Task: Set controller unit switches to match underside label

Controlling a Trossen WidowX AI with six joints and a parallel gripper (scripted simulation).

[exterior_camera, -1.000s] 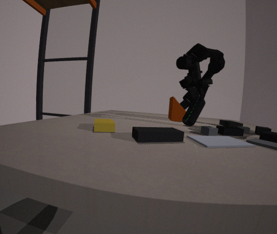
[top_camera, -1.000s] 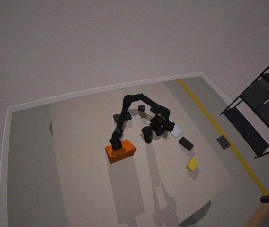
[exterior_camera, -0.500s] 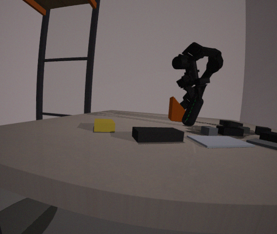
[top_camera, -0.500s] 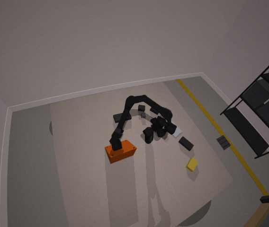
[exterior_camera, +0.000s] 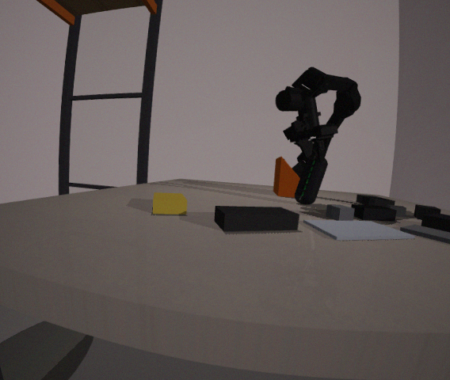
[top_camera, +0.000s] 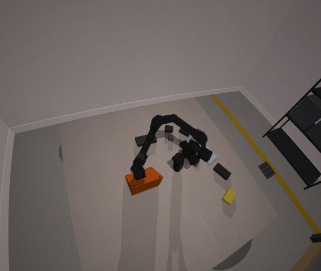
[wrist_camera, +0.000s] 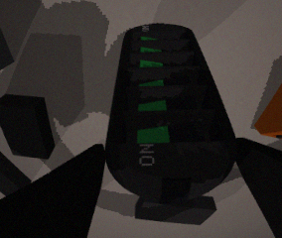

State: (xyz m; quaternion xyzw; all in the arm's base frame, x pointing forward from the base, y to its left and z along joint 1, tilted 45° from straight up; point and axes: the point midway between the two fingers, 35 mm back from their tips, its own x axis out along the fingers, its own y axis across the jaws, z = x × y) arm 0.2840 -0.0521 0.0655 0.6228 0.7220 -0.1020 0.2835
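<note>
The dark grey controller unit [top_camera: 178,164] [exterior_camera: 316,180] [wrist_camera: 201,151] hangs tilted above the bench, its lower end near the bench top. My gripper [wrist_camera: 170,149] is shut on the unit, with one dark finger on each side of its near end. In the wrist view the switch face is towards the camera, with a column of six rockers and green patches of varying size along the side marked ON. The exact rocker positions are hard to tell in the dim light. The underside label is hidden in all views.
An orange block [top_camera: 152,175] [exterior_camera: 284,181] stands at the arm's base. A yellow block [top_camera: 229,196] [exterior_camera: 169,203], a black block [top_camera: 222,171] [exterior_camera: 257,218] and a pale flat plate [top_camera: 212,158] [exterior_camera: 360,229] lie on the bench. Several dark parts lie behind the unit.
</note>
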